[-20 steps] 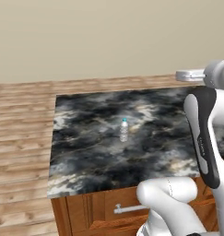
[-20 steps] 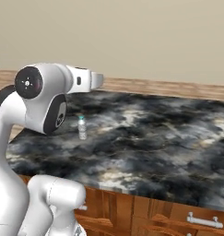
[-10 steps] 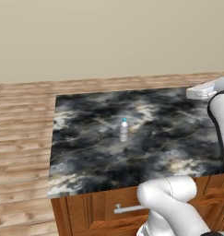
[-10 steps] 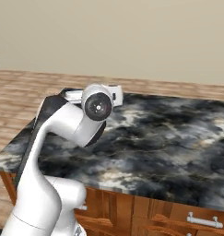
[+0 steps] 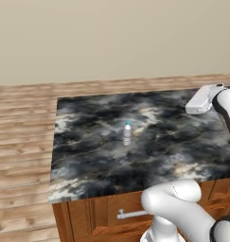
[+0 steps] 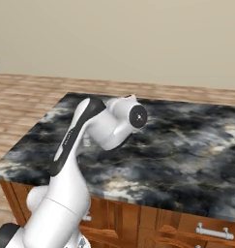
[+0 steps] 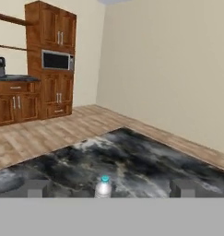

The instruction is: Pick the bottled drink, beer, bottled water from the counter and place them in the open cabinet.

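The bottled water (image 5: 127, 133), a clear bottle with a blue-green cap, stands upright near the middle of the marbled counter (image 5: 88, 160). In the hand view the bottled water (image 7: 103, 187) rises low in the picture, midway between the two fingertips (image 7: 38, 188) and farther off than they are. My gripper (image 7: 109, 189) is open with nothing between its fingers. The counter (image 6: 186, 160) in the right base view is partly covered by my arm. The bottled drink and the beer are out of view. Flat wooden shelves (image 7: 7, 19) show far off; I cannot tell whether they are the open cabinet.
Across the wooden floor (image 7: 44, 133) stands a tall wooden cabinet unit (image 7: 56, 27) with a microwave (image 7: 57, 60), and lower cabinets (image 7: 14, 103) to its left. A grey drawer handle (image 5: 128, 214) sits under the counter's front edge. A plain beige wall (image 5: 111, 38) lies behind.
My arm has swung: its upper part moved right and partly out of the left base view, and its elbow came down over the counter in the right base view. The water bottle has not moved.
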